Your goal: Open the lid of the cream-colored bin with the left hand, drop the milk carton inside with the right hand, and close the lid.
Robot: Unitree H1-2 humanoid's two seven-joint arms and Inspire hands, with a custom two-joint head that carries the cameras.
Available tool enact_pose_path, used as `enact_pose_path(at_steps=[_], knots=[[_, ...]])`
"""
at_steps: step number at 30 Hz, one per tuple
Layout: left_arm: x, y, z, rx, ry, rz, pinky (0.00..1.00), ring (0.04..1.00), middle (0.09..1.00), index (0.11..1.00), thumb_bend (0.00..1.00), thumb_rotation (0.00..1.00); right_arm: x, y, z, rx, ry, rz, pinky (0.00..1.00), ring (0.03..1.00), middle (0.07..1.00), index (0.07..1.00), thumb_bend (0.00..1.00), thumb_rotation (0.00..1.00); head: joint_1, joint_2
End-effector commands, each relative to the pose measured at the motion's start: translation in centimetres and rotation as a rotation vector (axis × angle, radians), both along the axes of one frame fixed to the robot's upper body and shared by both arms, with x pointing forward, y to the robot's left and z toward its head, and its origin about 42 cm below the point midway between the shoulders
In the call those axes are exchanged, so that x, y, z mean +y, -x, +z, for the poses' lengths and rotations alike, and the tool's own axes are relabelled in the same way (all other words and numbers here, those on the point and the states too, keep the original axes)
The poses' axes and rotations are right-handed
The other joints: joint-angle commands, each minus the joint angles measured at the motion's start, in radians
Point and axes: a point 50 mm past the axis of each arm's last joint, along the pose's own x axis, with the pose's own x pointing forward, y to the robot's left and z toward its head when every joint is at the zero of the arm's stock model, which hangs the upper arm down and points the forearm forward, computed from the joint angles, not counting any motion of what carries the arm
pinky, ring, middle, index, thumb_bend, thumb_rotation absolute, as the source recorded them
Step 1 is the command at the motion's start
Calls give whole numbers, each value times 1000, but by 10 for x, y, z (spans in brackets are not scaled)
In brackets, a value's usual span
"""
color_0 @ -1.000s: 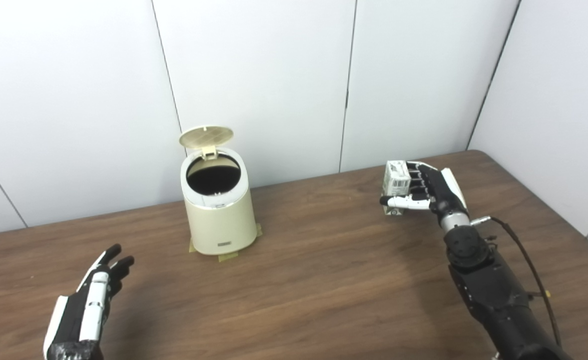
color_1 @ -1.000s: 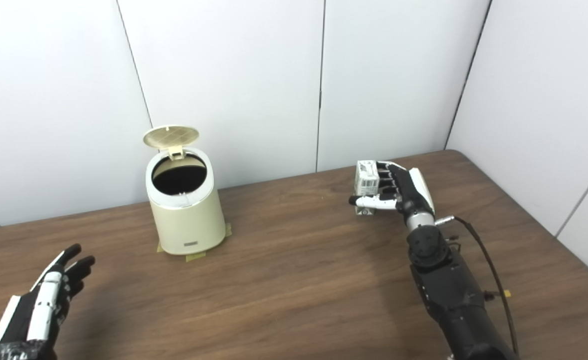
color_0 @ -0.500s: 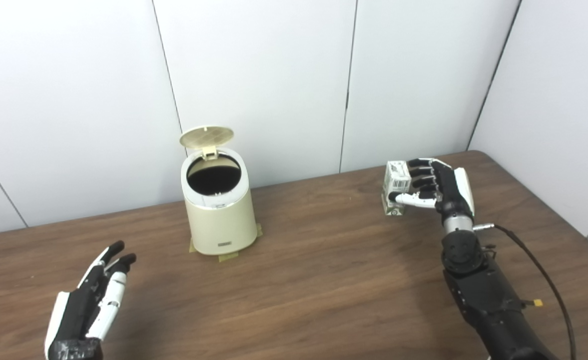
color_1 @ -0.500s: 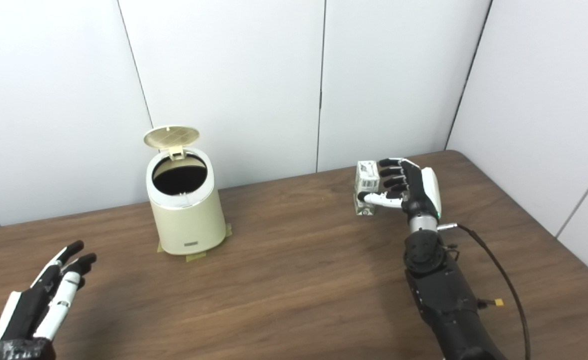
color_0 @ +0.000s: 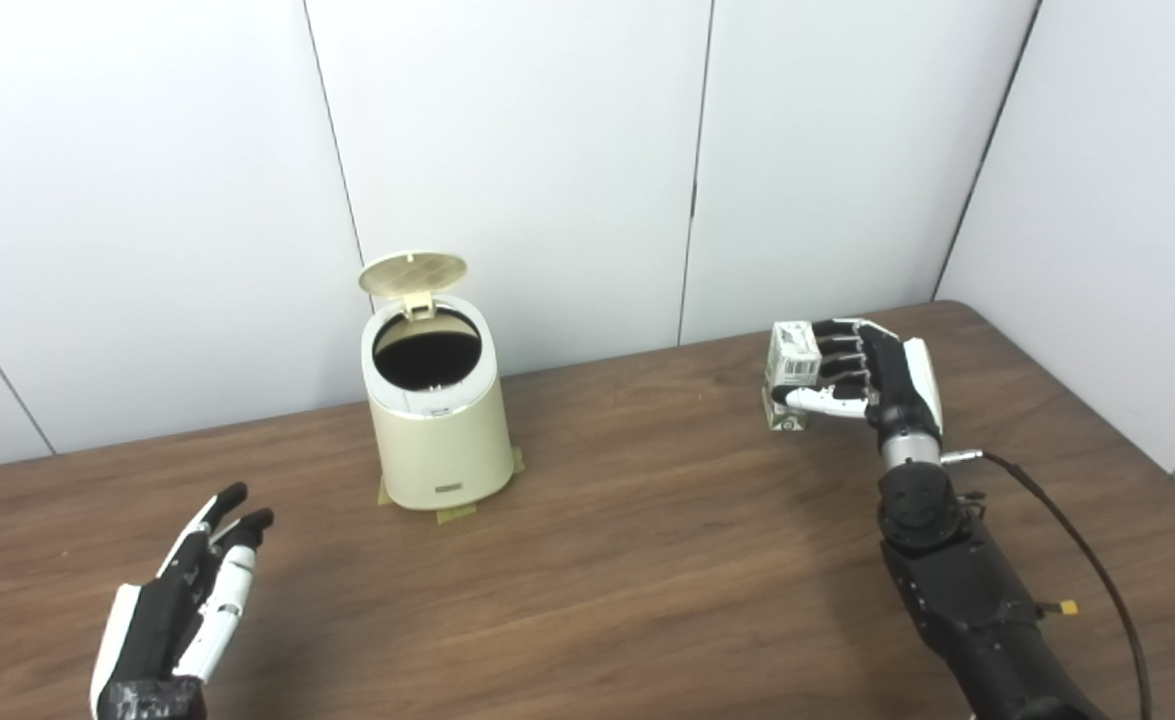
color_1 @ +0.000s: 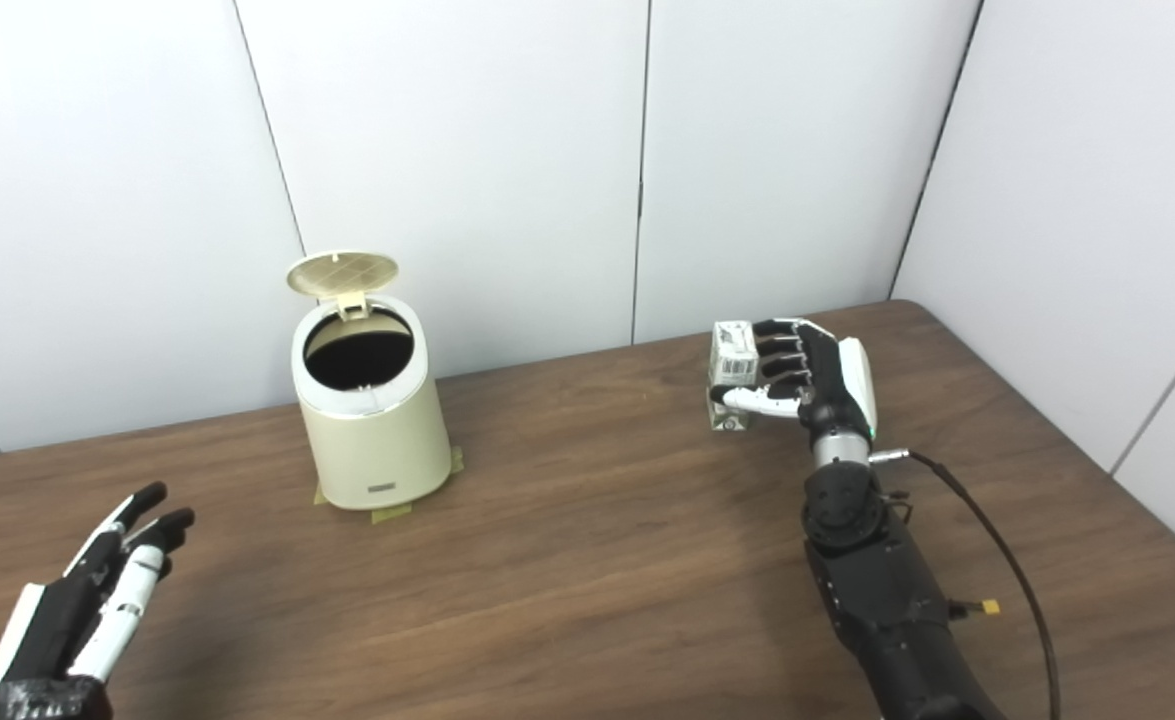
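Note:
The cream-colored bin (color_0: 439,430) stands at the back left of the table, its round lid (color_0: 413,272) tipped up and back and its dark inside showing. The small white milk carton (color_0: 789,370) stands upright at the back right, its base on or just above the table. My right hand (color_0: 872,375) is shut on the carton, fingers across its right side and thumb over its front. My left hand (color_0: 187,605) is open and empty, low at the front left, well short of the bin.
The brown wooden table (color_0: 627,560) has a rounded far right corner. White wall panels stand close behind the bin. Tape strips (color_0: 454,514) mark the bin's base. A black cable (color_0: 1077,530) hangs off my right forearm.
My right hand has kept its fingers and thumb on the carton, closing them further. My left hand has shifted only slightly. The bin and lid have not moved.

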Motion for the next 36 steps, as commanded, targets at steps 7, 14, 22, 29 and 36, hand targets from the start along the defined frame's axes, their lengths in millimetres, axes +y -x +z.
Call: enact_pose_path(at_steps=[7, 14, 22, 29, 36], knots=[[0, -7, 13, -64, 3, -12, 940, 896, 851, 917, 150, 631, -10, -15, 39, -69, 83, 33, 629, 680, 702, 697, 836, 45, 1, 3], [-1, -7, 14, -60, 1, -16, 941, 894, 851, 913, 163, 668, -8, -19, 51, -21, 71, 111, 709, 751, 763, 744, 886, 73, 1, 3], [-1, -5, 12, -55, 1, -22, 986, 918, 865, 947, 158, 690, -5, -23, 56, 12, 90, 162, 711, 755, 766, 751, 907, 92, 7, 4], [-1, -3, 12, -51, -43, -19, 1000, 943, 866, 963, 171, 617, -8, -24, 51, 36, 97, 185, 675, 714, 730, 727, 934, 116, 8, 4], [-1, -2, 11, -45, -42, -18, 993, 934, 862, 1000, 165, 504, -12, -21, 48, 43, 106, 185, 657, 695, 721, 727, 907, 109, 8, 8]])
